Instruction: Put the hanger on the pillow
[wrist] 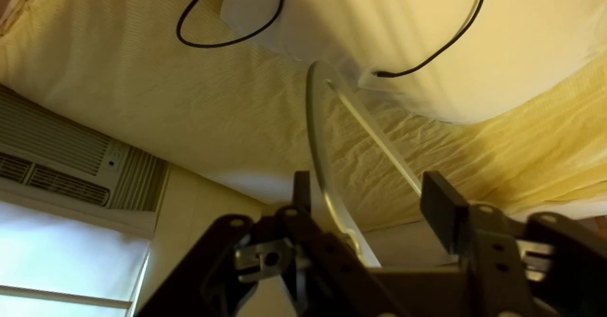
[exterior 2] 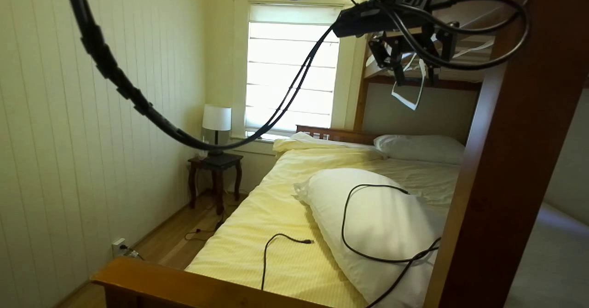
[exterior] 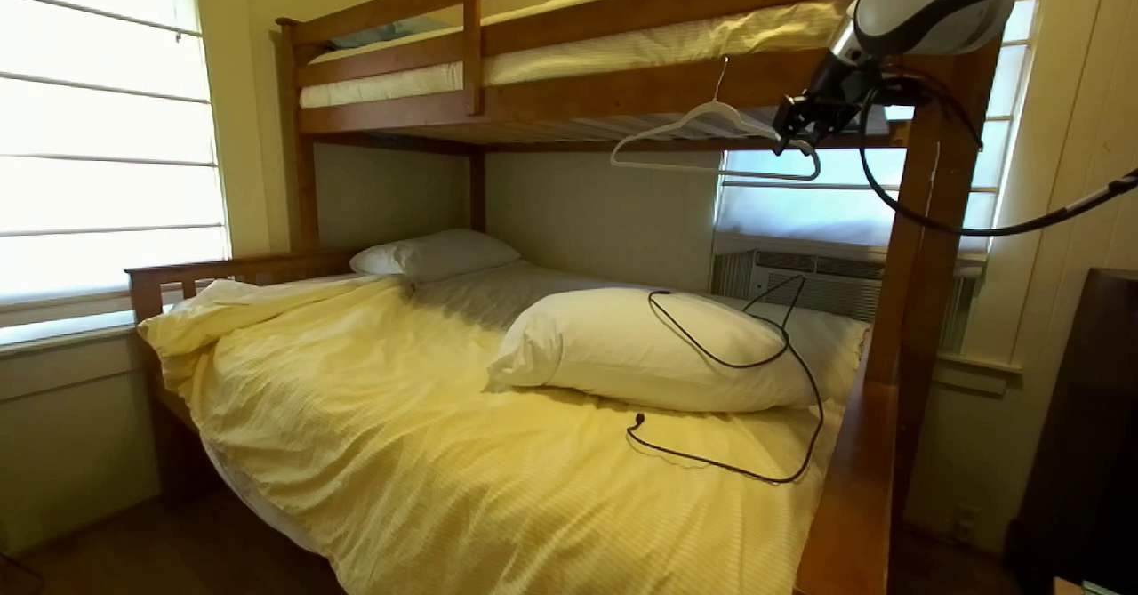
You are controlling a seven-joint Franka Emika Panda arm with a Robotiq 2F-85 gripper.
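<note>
The pale hanger [exterior: 714, 109] hangs by its hook from the upper bunk's rail, above the bed, in an exterior view. It also shows nearly edge-on in an exterior view [exterior 2: 422, 84]. The white pillow [exterior: 613, 346] lies on the lower bed, below the hanger; it shows in an exterior view [exterior 2: 368, 225] and the wrist view [wrist: 531, 37]. My gripper [exterior: 786, 128] is at the hanger's end nearer the arm. In the wrist view my gripper [wrist: 366, 180] is open, with part of the hanger [wrist: 318, 132] between its fingers; neither finger clearly grips it.
A black cord [exterior: 751, 365] lies over the pillow and yellow bedsheet [exterior: 427, 435]. The upper bunk's wooden rail [exterior: 587, 101] runs behind the hanger. A thick bed post [exterior 2: 492, 160] stands near the arm. A flatter pillow [exterior: 444, 254] lies at the far end.
</note>
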